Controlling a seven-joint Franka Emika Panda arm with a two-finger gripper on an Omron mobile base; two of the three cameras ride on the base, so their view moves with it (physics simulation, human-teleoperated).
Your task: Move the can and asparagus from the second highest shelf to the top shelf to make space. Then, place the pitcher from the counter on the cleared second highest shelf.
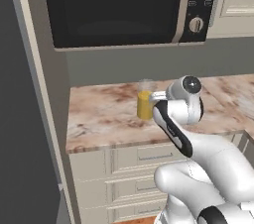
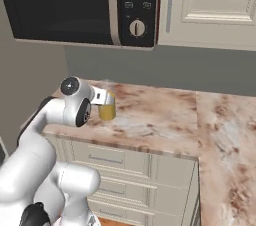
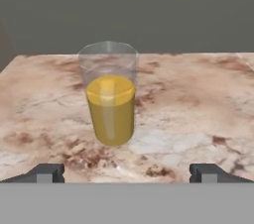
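- My gripper [image 3: 127, 172] has its jaws spread wide, nothing between them, level with the pitcher [image 3: 110, 100], which stands upright on the counter [image 3: 198, 99] just ahead.
- Risk: the pitcher sits left of my centreline; closing off-centre could tip it and spill the juice.
- My arm hides only an edge of the pitcher in both base views.

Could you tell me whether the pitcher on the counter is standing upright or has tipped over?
Upright. The pitcher stands on its base on the counter, rim up, its orange-yellow liquid level about halfway.
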